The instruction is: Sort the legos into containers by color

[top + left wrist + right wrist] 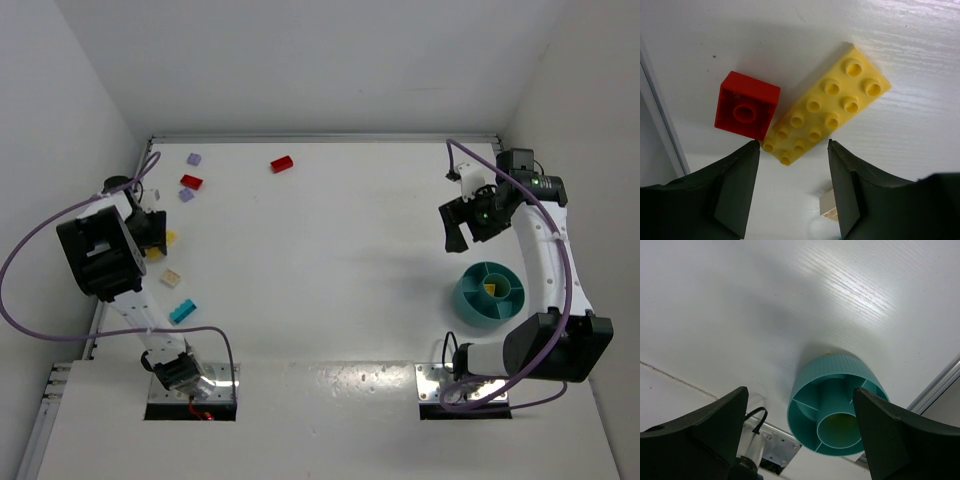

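In the left wrist view a long yellow lego (827,107) lies slantwise on the white table, its near end just beyond my fingertips. A small red lego (746,106) touches its left side. My left gripper (794,146) is open and holds nothing. A beige lego (829,206) peeks out behind the right finger. From above, the left gripper (155,235) hovers at the table's left edge beside the yellow lego (171,238). The teal dish (463,297) holds a yellow piece (490,288) in its centre. My right gripper (468,226) hangs open above and behind it, empty; the dish (835,367) shows between its fingers.
Loose on the left of the table lie a red lego (191,181), two lavender ones (194,159) (186,195), a beige one (171,278) and a cyan one (183,312). Another red lego (282,164) sits near the back wall. White walls enclose the table.
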You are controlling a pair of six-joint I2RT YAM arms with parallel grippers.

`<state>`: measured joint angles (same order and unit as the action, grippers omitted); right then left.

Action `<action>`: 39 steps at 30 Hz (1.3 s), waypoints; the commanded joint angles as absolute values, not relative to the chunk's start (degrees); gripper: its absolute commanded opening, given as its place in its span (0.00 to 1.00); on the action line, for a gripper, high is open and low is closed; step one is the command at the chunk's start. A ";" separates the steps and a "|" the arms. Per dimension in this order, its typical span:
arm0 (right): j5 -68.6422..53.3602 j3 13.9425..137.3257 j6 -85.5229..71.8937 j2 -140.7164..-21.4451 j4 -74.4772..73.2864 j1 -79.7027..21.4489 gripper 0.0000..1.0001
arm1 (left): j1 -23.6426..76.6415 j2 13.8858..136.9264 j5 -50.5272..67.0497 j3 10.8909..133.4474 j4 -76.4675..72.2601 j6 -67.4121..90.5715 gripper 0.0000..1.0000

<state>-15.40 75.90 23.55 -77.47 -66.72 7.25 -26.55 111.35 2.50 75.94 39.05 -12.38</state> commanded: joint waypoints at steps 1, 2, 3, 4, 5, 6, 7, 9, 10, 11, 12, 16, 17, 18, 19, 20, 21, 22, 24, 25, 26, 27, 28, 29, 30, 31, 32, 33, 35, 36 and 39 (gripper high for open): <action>-15.56 78.13 23.03 -77.43 -66.80 6.86 0.85 | -25.75 112.94 4.22 77.08 37.09 -13.01 0.62; -15.56 78.13 23.03 -77.43 -66.80 6.86 0.85 | -25.75 112.94 4.22 77.08 36.57 -13.53 0.62; -15.56 78.13 23.03 -77.43 -66.80 6.86 0.85 | -25.75 112.94 4.22 77.08 36.56 -13.54 0.62; -15.56 78.13 23.03 -77.43 -66.80 6.86 0.85 | -25.75 112.94 4.22 77.08 36.56 -13.54 0.62; -15.56 77.53 23.03 -77.43 -66.80 6.86 0.85 | -25.75 112.94 4.22 76.56 36.56 -14.14 0.62; -15.56 77.52 23.03 -77.43 -66.80 6.86 0.85 | -25.06 112.94 4.22 76.55 36.56 -14.15 0.62; -15.56 77.52 23.03 -77.43 -66.80 6.86 0.85 | -24.35 112.24 4.22 76.03 36.56 -14.76 0.62; -15.56 77.52 23.03 -77.43 -66.80 6.86 0.85 | -23.30 111.45 4.22 75.23 36.56 -14.77 0.62; -15.56 77.52 23.03 -77.43 -66.80 6.86 0.85 | -22.68 110.66 4.22 74.54 36.56 -14.77 0.62; -15.56 77.52 23.03 -77.43 -66.80 6.86 0.85 | -21.63 110.65 4.22 73.75 35.95 -14.77 0.62; -15.56 77.52 23.03 -77.43 -66.80 6.86 0.85 | -21.01 109.96 3.61 73.74 35.95 -14.77 0.62; -15.56 77.52 23.03 -77.43 -66.80 6.86 0.85 | -18.29 109.34 2.38 72.69 34.72 -14.16 0.60; -15.56 77.52 23.03 -77.43 -66.80 6.86 0.85 | -17.50 109.34 2.37 72.69 34.72 -14.15 0.60; -15.56 77.52 23.03 -77.43 -66.80 6.86 0.84 | -17.49 109.34 2.37 72.69 34.72 -13.63 0.59; -15.03 77.00 23.03 -77.43 -66.80 6.86 0.84 | -16.88 109.34 2.37 72.69 34.72 -13.62 0.59; -15.03 76.99 23.03 -77.43 -66.80 6.86 0.84 | -16.35 109.34 2.37 72.69 34.72 -12.93 0.57; -15.03 76.99 23.03 -76.82 -66.80 6.86 0.84 | -16.35 109.95 1.76 73.21 34.72 -12.92 0.56; -15.03 76.47 23.03 -76.82 -66.80 6.86 0.84 | -15.83 109.95 1.76 73.21 34.72 -12.92 0.56; -14.50 76.46 23.03 -76.29 -66.80 6.86 0.84 | -15.30 111.00 1.15 73.82 34.72 -11.61 0.56; -14.50 75.94 23.03 -76.29 -66.80 6.86 0.84 | -14.68 111.01 0.62 73.83 34.72 -10.91 0.56; -14.50 75.94 23.03 -76.29 -66.80 6.86 0.84 | -14.68 111.01 -0.08 73.83 34.72 -10.90 0.56; -14.50 75.94 23.03 -76.29 -66.80 6.86 0.84 | -14.68 111.70 -0.09 74.35 34.72 -10.03 0.56; -14.50 75.94 23.03 -76.29 -66.27 6.86 0.84 | -14.07 111.71 -1.13 74.36 34.19 -9.50 0.56; -14.50 75.94 23.03 -76.29 -66.27 6.86 0.84 | -14.06 112.32 -1.84 74.88 34.19 -8.80 0.56; -14.50 75.94 23.03 -76.29 -66.27 6.86 0.84 | -14.06 112.93 -2.37 74.88 34.19 -7.57 0.57; -14.50 75.94 23.03 -76.29 -66.27 6.86 0.84 | -13.54 112.94 -3.07 75.40 34.19 -7.04 0.57; -14.50 75.94 23.03 -76.29 -66.27 6.86 0.84 | -13.54 113.46 -3.08 75.41 34.19 -6.34 0.57; -14.50 75.94 23.03 -76.29 -66.27 6.86 0.84 | -13.54 113.47 -3.08 75.41 34.19 -5.28 0.57; -14.50 75.94 23.03 -76.29 -66.27 6.86 0.84 | -13.54 113.99 -3.60 75.93 33.67 -4.22 0.57; -14.50 75.94 23.03 -76.81 -66.27 6.86 0.84 | -13.01 113.99 -3.60 75.94 33.66 -3.61 0.57; -14.50 75.94 23.03 -76.82 -66.27 6.86 0.84 | -13.01 115.13 -3.60 75.94 33.66 -3.08 0.51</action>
<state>-14.55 75.75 23.53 -77.45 -66.70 7.25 -13.78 112.18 -2.85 75.59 35.64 -5.61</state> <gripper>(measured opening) 0.841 0.524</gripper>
